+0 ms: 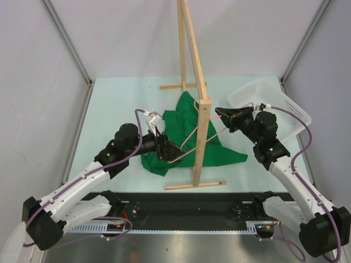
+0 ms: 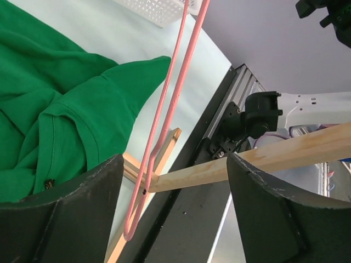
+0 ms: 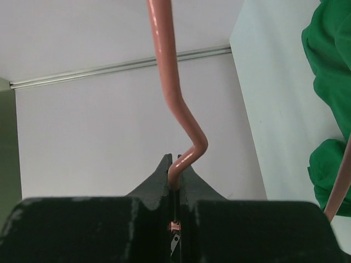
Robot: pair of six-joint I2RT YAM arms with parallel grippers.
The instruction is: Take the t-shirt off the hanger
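Right claw (image 3: 175, 171) is clamping fully closed on the hanger (image 3: 167, 82) wire at one end. Left claw (image 2: 174, 160) is hanging wide open, straddling the hanger's opposite bend without contact. I am seeing the shirt (image 1: 176, 121) lying bunched on the counter (image 1: 115, 104), beneath the hanger, by the rack (image 1: 200, 126).

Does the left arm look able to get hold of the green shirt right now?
No: the left tool is open, but with the t-shirt well below it, out of reach. Only the wire of the pink hanger, pinched by the right tool, crosses between its fingers.
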